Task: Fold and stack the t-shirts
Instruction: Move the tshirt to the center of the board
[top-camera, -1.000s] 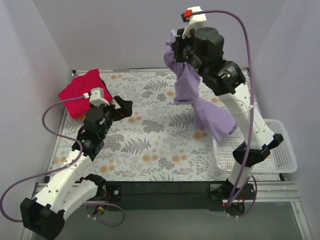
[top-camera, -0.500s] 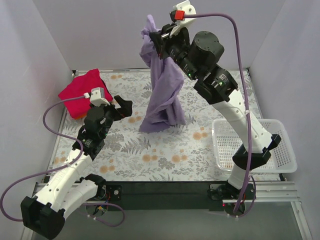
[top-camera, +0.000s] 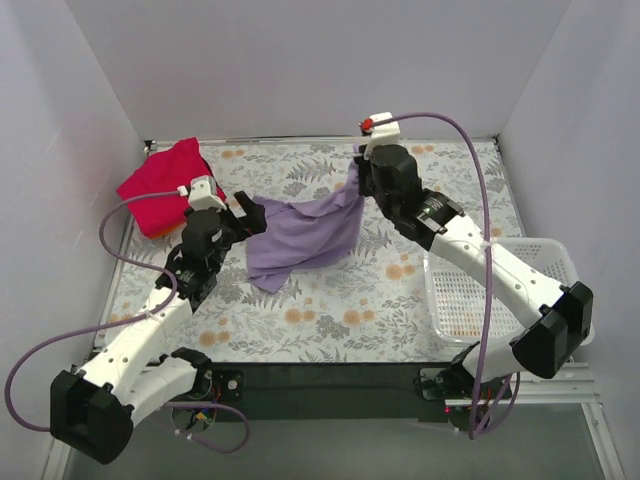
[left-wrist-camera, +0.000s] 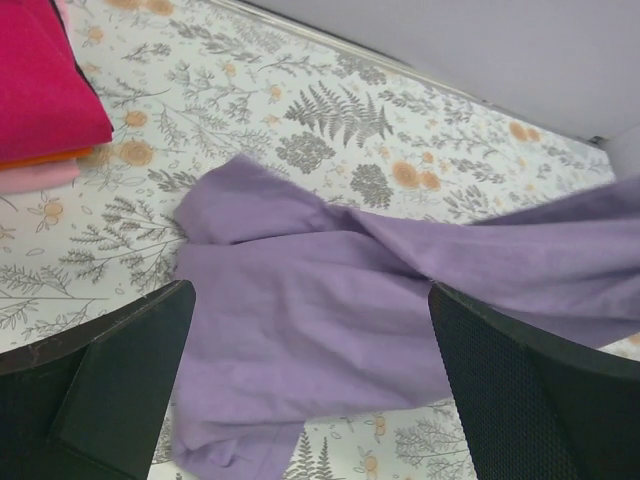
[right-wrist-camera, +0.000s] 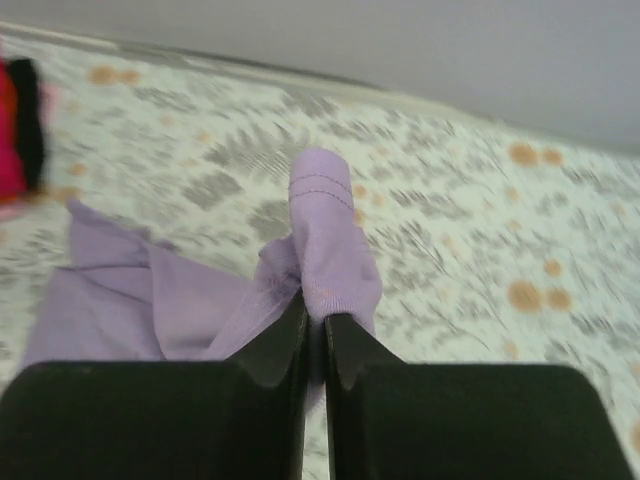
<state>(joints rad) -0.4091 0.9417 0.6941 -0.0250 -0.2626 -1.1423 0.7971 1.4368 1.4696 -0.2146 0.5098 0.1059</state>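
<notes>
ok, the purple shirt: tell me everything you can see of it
Pale lavender t-shirt, soft plain cloth, wrinkled and unfolded. Most of it lies loosely spread on the floral table near the middle. One bunched end is raised and pinched in the shut right hand, with the cloth drawn toward it. The open left hand is at its left edge; contact unclear. It lies apart from the red shirt.

The middle shirt (top-camera: 300, 235) lies at the centre of the surface (top-camera: 330, 300), between the left fingers (left-wrist-camera: 110, 390), just beside its left edge, and the right fingers (right-wrist-camera: 180, 420), at its far right end. The corner shirt (top-camera: 160, 190) sits far left. The basket (top-camera: 560, 300) stands near right, apart from both shirts.
</notes>
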